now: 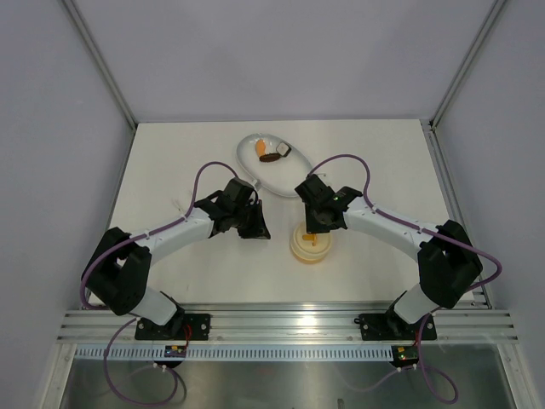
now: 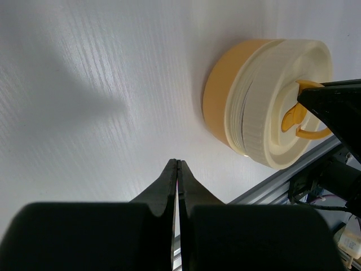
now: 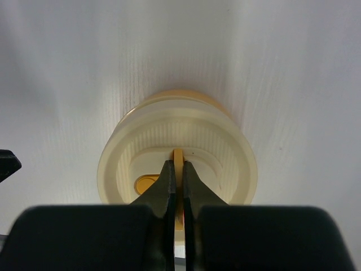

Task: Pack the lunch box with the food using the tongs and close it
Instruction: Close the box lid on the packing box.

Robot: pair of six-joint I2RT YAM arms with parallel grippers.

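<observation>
Right gripper [image 1: 313, 232] over lunch box [image 1: 300, 250]; food [image 1: 271, 154] on dish [image 1: 278, 181]

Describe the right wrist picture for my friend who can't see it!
Two black fingers pinch the small orange tab on the round pale-yellow lid of the lunch box. The lid sits on the box, which stands on a white table.

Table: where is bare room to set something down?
Bare: the far-left table corner, left of the oval dish; the far-right corner beyond the dish; the near strip in front of the lunch box. Crowded: the middle, where dish, left gripper, right gripper and lunch box meet.
</observation>
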